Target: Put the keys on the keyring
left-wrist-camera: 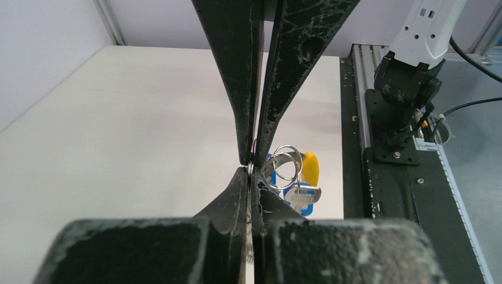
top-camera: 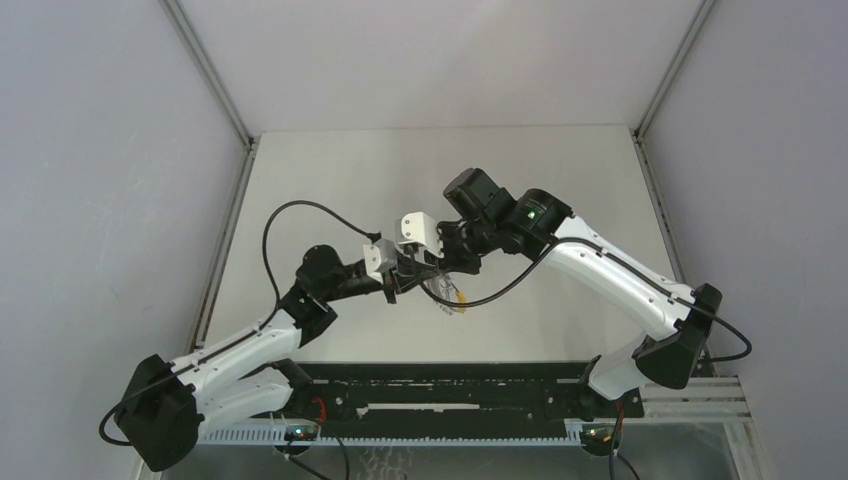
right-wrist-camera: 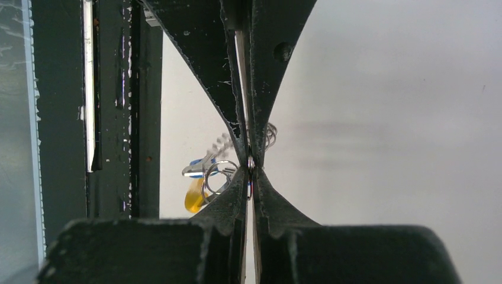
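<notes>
Together, left claw [left-wrist-camera: 251, 168] and right claw [right-wrist-camera: 250, 165] clamped on keyring [left-wrist-camera: 283, 158], keys [left-wrist-camera: 302, 195] dangling just beside.

In the left wrist view the left hand [left-wrist-camera: 251, 168] covers part of the keys [left-wrist-camera: 302, 200] and of the keyring [left-wrist-camera: 288, 161]. The right hand [right-wrist-camera: 250, 164] hides the keyring's pinched stretch. From above the bunch is too small to tell apart.

keyring [left-wrist-camera: 287, 161] – silvery loops, pinched in jaws | keys [left-wrist-camera: 303, 205] – blue and yellow heads, bunched against loops
</notes>
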